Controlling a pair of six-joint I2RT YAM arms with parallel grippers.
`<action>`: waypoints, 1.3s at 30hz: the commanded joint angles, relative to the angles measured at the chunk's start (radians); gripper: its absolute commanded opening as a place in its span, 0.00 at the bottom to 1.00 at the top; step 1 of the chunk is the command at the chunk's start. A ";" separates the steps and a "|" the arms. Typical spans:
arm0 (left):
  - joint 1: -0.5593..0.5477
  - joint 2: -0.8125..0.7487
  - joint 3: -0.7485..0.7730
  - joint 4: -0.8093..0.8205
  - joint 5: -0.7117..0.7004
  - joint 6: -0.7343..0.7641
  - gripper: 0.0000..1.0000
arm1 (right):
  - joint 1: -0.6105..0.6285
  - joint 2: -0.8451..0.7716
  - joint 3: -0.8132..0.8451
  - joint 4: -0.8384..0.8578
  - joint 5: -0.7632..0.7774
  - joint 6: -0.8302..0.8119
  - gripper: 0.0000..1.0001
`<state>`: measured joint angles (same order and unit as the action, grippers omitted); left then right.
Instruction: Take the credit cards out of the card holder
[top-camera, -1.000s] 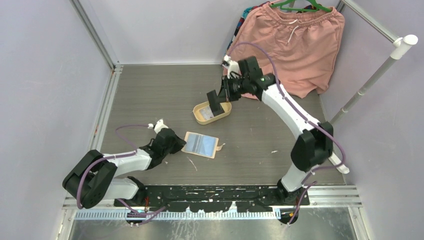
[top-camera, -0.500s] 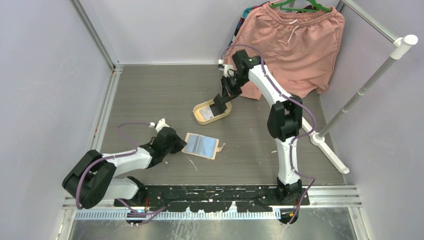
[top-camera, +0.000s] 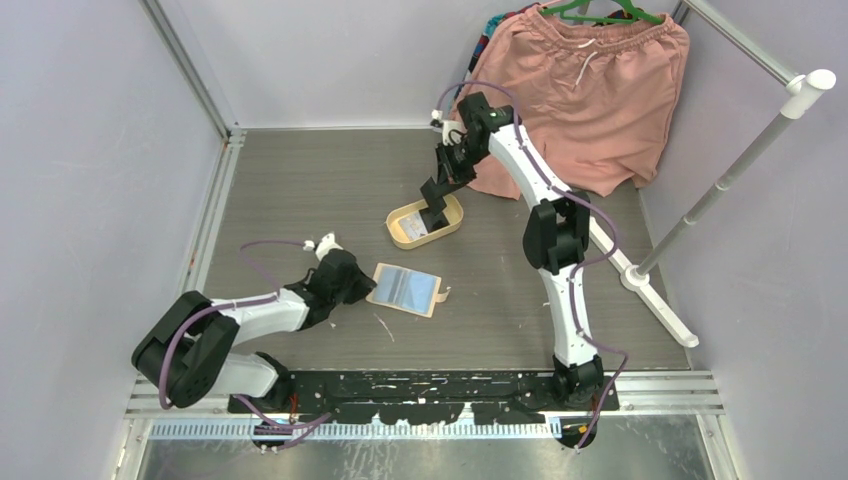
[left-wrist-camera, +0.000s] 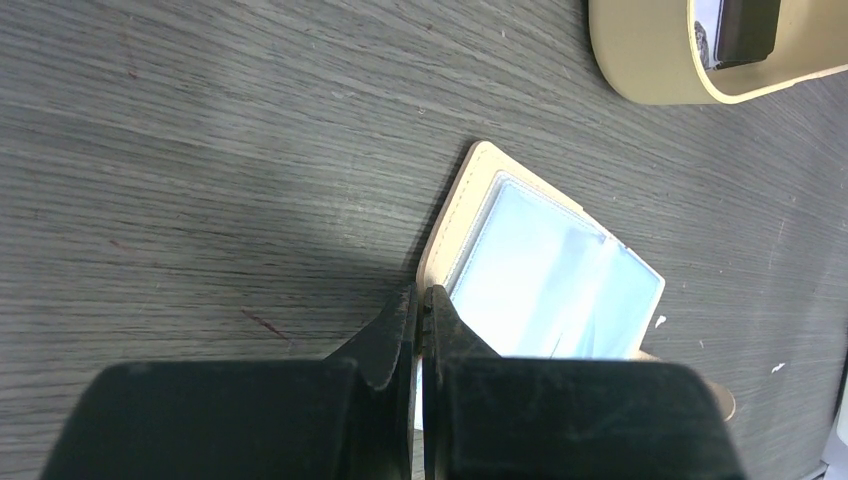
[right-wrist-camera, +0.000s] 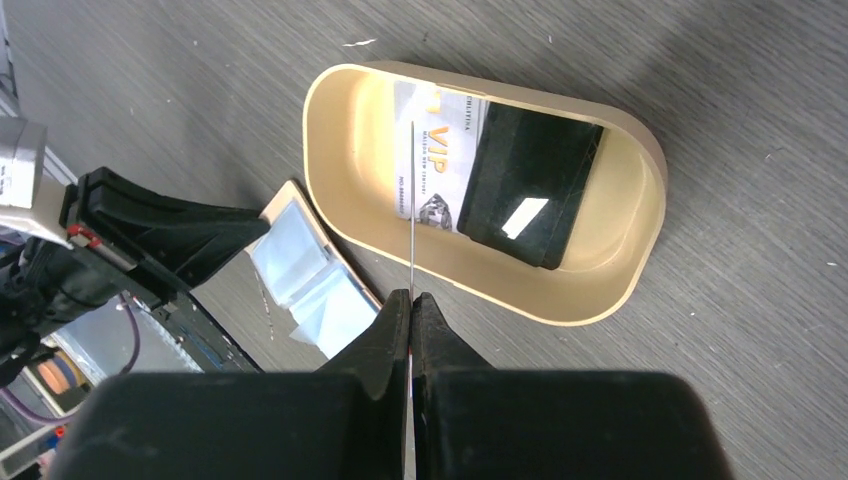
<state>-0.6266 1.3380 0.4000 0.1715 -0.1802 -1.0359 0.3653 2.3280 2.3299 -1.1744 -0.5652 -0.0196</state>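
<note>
The card holder (top-camera: 405, 288) lies open on the table, beige outside with pale blue pockets (left-wrist-camera: 550, 285) inside. My left gripper (left-wrist-camera: 422, 292) is shut, its tips against the holder's left edge (top-camera: 364, 285). My right gripper (right-wrist-camera: 411, 297) is shut on a thin credit card (right-wrist-camera: 411, 200), seen edge-on, hanging over the oval cream tray (right-wrist-camera: 640, 215). From above the held card looks dark (top-camera: 435, 213). Two credit cards lie in the tray: a white printed one (right-wrist-camera: 440, 150) and a plain black one with light glinting off it.
Pink shorts (top-camera: 590, 90) hang on a hanger at the back right, close behind the right arm. A white pole stand (top-camera: 730, 170) leans at the right. Pale walls enclose the table on three sides. The tray (top-camera: 400, 238) sits just behind the holder.
The right arm has folded inward, its elbow swinging left, while the held card stays over the tray and sits slightly lower. The left gripper has nudged a little to the right.
</note>
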 joint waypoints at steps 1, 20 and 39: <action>-0.006 0.070 -0.038 -0.202 0.005 0.054 0.00 | 0.005 -0.002 0.009 0.046 0.007 0.048 0.02; -0.006 0.092 -0.048 -0.186 0.011 0.048 0.00 | 0.011 0.030 -0.127 0.117 -0.003 0.056 0.02; -0.006 0.084 -0.072 -0.176 0.015 0.042 0.00 | 0.017 0.099 -0.123 0.120 0.047 0.058 0.01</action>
<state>-0.6266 1.3705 0.3946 0.2184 -0.1711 -1.0367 0.3767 2.4241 2.1895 -1.0679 -0.5327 0.0334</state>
